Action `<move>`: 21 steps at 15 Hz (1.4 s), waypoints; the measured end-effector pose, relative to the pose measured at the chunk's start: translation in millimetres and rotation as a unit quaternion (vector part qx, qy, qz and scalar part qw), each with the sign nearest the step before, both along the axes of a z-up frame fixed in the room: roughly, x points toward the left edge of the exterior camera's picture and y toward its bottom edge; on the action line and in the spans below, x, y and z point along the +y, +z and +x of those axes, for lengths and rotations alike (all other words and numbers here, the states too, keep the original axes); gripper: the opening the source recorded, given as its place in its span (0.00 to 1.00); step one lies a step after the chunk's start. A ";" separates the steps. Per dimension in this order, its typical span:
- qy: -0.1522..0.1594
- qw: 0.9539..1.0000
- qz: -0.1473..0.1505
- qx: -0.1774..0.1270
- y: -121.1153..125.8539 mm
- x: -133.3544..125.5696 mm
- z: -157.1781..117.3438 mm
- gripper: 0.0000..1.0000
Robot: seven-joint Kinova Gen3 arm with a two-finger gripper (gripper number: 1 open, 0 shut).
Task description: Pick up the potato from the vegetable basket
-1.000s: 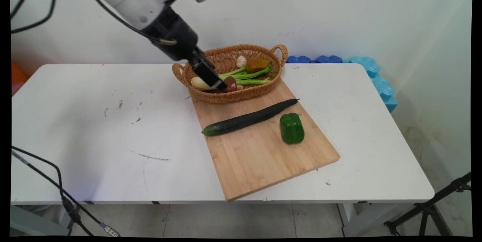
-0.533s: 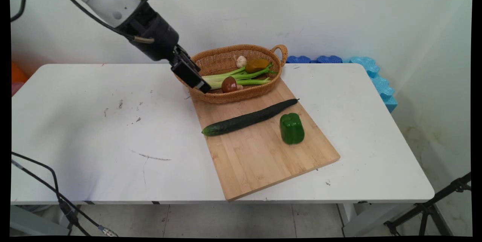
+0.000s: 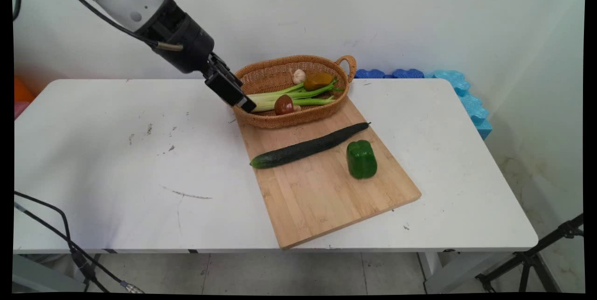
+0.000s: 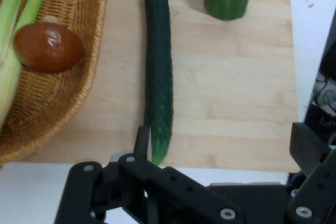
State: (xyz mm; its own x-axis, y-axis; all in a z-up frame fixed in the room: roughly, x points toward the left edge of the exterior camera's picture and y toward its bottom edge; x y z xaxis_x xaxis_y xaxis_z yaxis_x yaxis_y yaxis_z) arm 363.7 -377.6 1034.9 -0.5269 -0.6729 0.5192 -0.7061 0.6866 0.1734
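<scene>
Main view showed me the gripper [image 3: 246, 105] hanging empty high up by the cucumber's left end, nearer the camera than the basket [image 3: 280, 122], which sat toward the far edge of the bench [image 3: 116, 174] on the far end of the cutting board [image 3: 326, 197]. In the hand view its fingers [image 4: 142, 137] stood wide apart with nothing between them. A brown mushroom [image 3: 283, 104] lay inside the basket against the celery [image 3: 303, 92]. The cucumber [image 3: 308, 146] lay slantwise across the board and the green pepper [image 3: 361, 159] stood just beside its right end; both were well clear of the gripper. A second before, the gripper had also hung high up, a little farther to the right. Since then it had drawn back up and to the left, while the mushroom, cucumber and pepper stayed put.
</scene>
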 end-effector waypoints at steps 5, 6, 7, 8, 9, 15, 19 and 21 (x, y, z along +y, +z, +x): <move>0.023 1.000 -0.021 -0.005 -5.2 -28.1 -2.1 1.00; 0.031 0.999 -0.027 -0.008 -7.7 -38.9 -2.7 1.00; 0.040 0.999 -0.034 -0.012 -11.5 -52.1 -3.6 1.00; 0.051 0.998 -0.039 -0.017 -16.4 -66.5 -4.5 1.00; 0.059 0.997 -0.044 -0.021 -20.9 -78.5 -5.2 1.00; 0.092 0.992 -0.068 -0.045 -60.1 -152.2 -11.2 1.00; 0.092 0.991 -0.083 -0.059 -96.7 -207.4 -23.1 1.00; 0.083 0.991 -0.085 -0.063 -117.4 -232.4 -32.2 1.00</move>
